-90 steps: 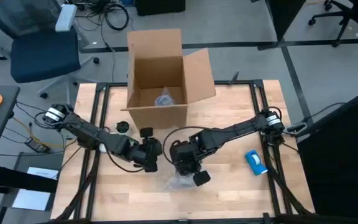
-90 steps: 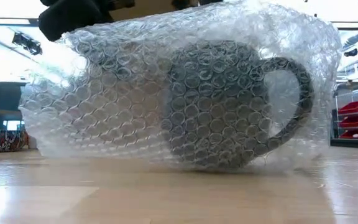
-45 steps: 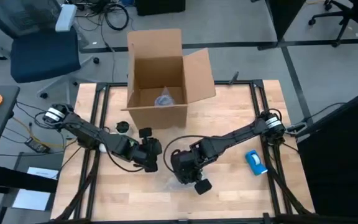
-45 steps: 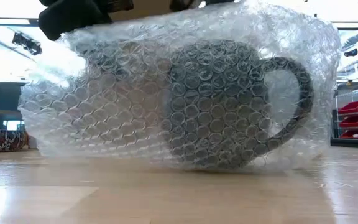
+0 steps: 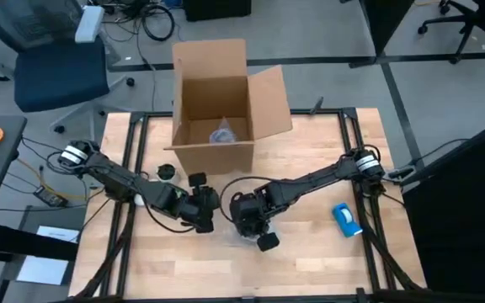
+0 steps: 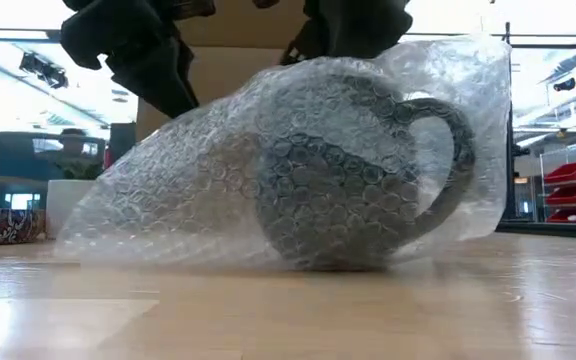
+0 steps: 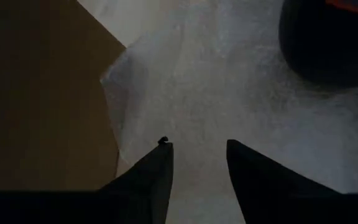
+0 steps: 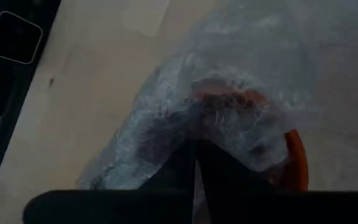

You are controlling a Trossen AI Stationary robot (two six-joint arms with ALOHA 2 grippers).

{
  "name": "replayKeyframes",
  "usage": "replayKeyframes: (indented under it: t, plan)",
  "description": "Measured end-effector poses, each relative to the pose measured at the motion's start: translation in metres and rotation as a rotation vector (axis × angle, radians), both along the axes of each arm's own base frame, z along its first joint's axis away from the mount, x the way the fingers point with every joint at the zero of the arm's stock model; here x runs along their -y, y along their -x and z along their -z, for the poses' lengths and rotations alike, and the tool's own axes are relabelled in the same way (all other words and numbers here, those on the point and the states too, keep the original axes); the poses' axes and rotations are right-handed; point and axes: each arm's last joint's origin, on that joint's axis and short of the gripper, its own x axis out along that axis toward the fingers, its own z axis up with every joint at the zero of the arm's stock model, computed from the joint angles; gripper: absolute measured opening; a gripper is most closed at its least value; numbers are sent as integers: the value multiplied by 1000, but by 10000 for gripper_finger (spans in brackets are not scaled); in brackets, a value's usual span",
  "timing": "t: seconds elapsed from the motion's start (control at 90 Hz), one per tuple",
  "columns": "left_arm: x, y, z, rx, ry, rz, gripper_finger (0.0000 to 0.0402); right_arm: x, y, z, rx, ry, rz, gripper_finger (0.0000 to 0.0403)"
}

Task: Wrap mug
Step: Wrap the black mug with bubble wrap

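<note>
On the wooden tabletop (image 5: pixel 310 160), near its middle, the mug (image 6: pixel 353 175) lies in bubble wrap (image 6: pixel 168 200). Right gripper (image 8: pixel 194 158) has jaws clenched on the wrap; left gripper (image 7: pixel 197 162) has jaws released over it. A cardboard box (image 5: pixel 217 105) stands at the far edge, a blue object (image 5: pixel 346 219) right.

mug (image 6: pixel 353 175) inside bubble wrap (image 6: pixel 198 185) on table (image 5: pixel 310 252), box (image 5: pixel 217 105) behind

Clear plastic bubble wrap (image 6: pixel 218 180), seemingly glazed mug (image 6: pixel 343 180), pale wood table (image 6: pixel 288 310)
</note>
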Motion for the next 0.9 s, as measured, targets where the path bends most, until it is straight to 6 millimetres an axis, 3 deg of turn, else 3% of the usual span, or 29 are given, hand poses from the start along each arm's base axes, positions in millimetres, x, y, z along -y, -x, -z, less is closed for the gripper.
replayKeyframes:
  t: [0.278, 0.378, 0.533, 0.9]
  plan:
    - [0, 0, 0, 1, 0, 0, 131, 1, 5, 32, -16, -18, -12, 0]
    - [0, -1, 0, 8, 3, 1, 131, 1, 6, 33, -34, -26, 18, 0]
    - [0, -1, -1, 11, -4, -4, 131, 0, 3, 18, -28, -25, 30, 0]
    - [-1, -1, -1, 10, -8, -5, 131, -8, 5, -44, -3, 33, 72, 0]
